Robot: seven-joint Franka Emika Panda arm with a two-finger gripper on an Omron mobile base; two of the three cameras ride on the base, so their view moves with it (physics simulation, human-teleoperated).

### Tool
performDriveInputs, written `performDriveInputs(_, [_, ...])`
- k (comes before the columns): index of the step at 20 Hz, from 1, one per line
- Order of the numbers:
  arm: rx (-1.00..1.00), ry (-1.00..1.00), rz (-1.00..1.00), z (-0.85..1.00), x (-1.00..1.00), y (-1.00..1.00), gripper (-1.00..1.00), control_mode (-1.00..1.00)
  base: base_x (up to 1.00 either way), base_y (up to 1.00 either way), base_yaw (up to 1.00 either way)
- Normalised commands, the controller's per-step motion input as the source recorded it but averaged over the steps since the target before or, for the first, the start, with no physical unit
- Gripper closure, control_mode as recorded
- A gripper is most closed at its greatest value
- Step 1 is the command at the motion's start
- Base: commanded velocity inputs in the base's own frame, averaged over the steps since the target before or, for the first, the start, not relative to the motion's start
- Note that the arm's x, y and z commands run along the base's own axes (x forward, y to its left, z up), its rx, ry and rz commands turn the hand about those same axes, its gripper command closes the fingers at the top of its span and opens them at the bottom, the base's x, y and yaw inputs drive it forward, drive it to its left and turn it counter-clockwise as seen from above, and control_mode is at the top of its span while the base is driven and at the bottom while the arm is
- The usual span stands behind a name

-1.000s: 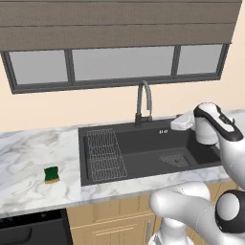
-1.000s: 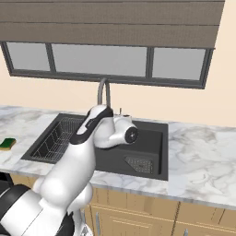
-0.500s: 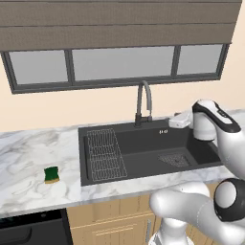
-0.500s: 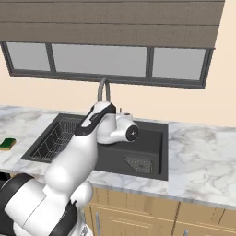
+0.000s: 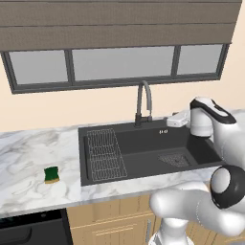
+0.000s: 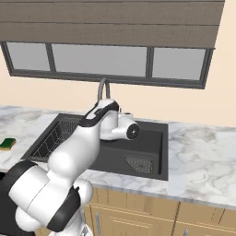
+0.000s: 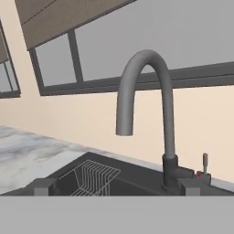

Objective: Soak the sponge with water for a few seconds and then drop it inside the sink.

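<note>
The sponge (image 5: 51,174), green over yellow, lies on the marble counter left of the sink (image 5: 143,162), far from the hand; the right base view has the sponge (image 6: 7,144) at its left edge. My gripper (image 5: 172,122) hovers over the sink's back rim, just right of the dark curved faucet (image 5: 143,103). In the hand view my gripper (image 7: 119,187) is open, its fingertips (image 7: 43,185) wide apart with nothing between them, facing the faucet (image 7: 151,114) and its small lever (image 7: 205,162). The water is out of view.
A wire rack (image 5: 105,153) fills the sink's left part and a drain (image 5: 173,160) sits at its right. Marble counter (image 6: 203,152) runs on both sides. A window (image 5: 119,62) and wall stand close behind the faucet.
The hand has crept a little to the left, closer to the faucet. The sponge has not moved.
</note>
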Motion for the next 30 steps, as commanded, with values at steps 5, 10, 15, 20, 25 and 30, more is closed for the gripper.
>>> performDriveInputs(5, [0.0,0.0,0.0,-0.18,0.23,0.0,-1.0,-1.0,0.0,0.0,0.0])
performDriveInputs(10, [0.0,0.0,0.0,-0.1,0.22,0.0,-1.0,-1.0,0.0,0.0,0.0])
performDriveInputs(15, [0.0,0.0,0.0,-0.16,0.21,0.0,-1.0,-1.0,0.0,0.0,0.0])
performDriveInputs(20, [0.0,0.0,0.0,-0.09,0.18,0.0,-1.0,-1.0,0.0,0.0,0.0])
performDriveInputs(25, [0.0,0.0,0.0,-0.01,0.18,0.0,-1.0,-1.0,0.0,0.0,0.0])
performDriveInputs(30, [0.0,0.0,0.0,0.0,0.23,0.0,-1.0,-1.0,0.0,0.0,0.0])
